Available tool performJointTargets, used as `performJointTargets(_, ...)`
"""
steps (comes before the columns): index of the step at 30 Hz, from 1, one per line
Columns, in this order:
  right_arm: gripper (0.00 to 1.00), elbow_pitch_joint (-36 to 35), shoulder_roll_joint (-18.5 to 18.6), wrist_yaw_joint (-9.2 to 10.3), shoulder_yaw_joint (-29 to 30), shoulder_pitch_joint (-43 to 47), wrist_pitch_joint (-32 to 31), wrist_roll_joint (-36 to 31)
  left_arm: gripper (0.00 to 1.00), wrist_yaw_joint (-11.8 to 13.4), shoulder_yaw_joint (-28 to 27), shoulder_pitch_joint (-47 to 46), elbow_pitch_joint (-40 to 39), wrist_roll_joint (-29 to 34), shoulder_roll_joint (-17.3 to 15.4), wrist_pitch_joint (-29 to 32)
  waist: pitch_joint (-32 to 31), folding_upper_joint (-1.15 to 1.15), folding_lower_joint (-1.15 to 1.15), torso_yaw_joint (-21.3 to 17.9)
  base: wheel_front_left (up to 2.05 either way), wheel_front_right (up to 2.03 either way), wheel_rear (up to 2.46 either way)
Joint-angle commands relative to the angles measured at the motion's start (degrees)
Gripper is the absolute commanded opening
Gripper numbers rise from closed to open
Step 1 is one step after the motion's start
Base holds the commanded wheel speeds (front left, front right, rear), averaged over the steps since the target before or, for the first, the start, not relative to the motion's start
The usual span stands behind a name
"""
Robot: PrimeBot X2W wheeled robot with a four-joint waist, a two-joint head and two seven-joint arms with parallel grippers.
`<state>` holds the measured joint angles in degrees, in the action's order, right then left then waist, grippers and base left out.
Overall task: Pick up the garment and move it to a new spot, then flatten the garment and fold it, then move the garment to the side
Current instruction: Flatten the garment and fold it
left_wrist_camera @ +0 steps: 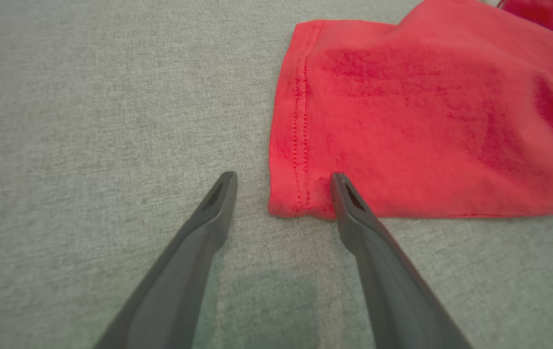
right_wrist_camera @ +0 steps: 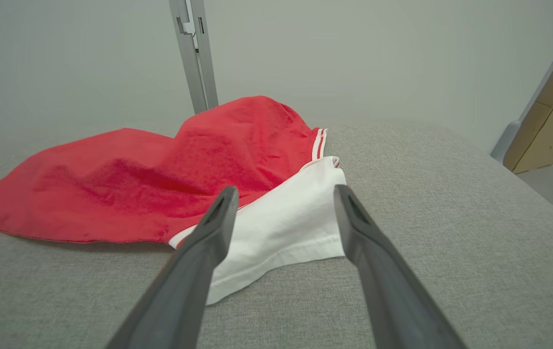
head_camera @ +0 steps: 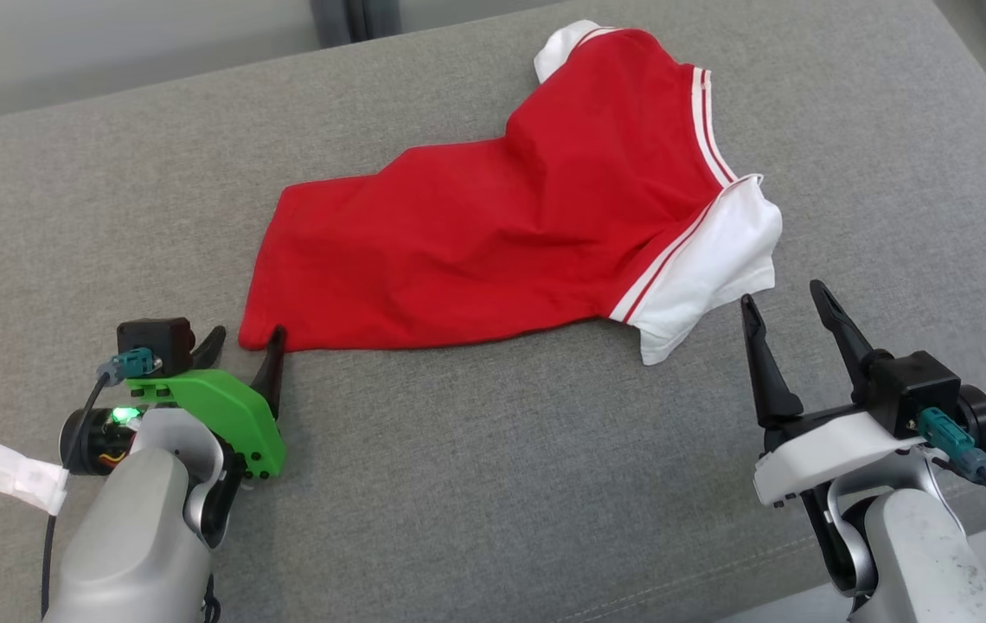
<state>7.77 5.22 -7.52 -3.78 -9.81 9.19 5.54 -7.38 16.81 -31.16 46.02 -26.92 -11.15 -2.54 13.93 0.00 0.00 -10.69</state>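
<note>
The garment [head_camera: 502, 225] is a red shirt with white sleeves and white stripe trim, lying rumpled on a grey fabric surface [head_camera: 476, 484]. Its red hem corner [left_wrist_camera: 296, 194] sits at my left gripper [head_camera: 242, 340], which is open, one fingertip [left_wrist_camera: 342, 186] touching the hem and the other on bare fabric. My right gripper [head_camera: 791, 298] is open just short of the white sleeve [head_camera: 709, 277]; in the right wrist view the sleeve [right_wrist_camera: 281, 228] lies beyond and between the open fingers of that gripper [right_wrist_camera: 281, 194], with nothing held.
The grey padded surface stretches wide around the shirt. A grey wall and a metal post [right_wrist_camera: 194, 53] stand behind it. Cardboard boxes [right_wrist_camera: 548, 126] are off to the far right. A white tape tag [head_camera: 4, 472] hangs on my left arm's cable.
</note>
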Motion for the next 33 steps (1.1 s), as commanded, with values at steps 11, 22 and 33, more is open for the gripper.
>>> performJointTargets(11, 1.0, 0.53, -0.01, 0.06, 0.53, -0.77, 0.71, -0.36, 0.0, 0.83, 0.33, -1.63, 5.54, -1.12, 1.59, -1.25, 0.27, 0.0, 0.0, 0.29, 0.0, 0.0, 0.0)
performJointTargets(22, 1.0, -1.6, 1.34, 0.06, 1.88, 1.52, -0.97, -0.46, 0.25, 2.66, -1.94, 8.07, -3.78, -3.78, 3.64, -10.19, -3.36, 0.0, 0.0, 7.26, 0.0, 0.0, 0.0)
performJointTargets(33, 1.0, -3.45, 1.91, 0.06, 3.93, 3.13, -1.95, -0.12, 1.0, 2.77, -4.86, 16.41, -17.35, -2.7, 4.55, -12.75, -6.22, 0.0, 0.0, 10.81, 0.0, 0.0, 0.0)
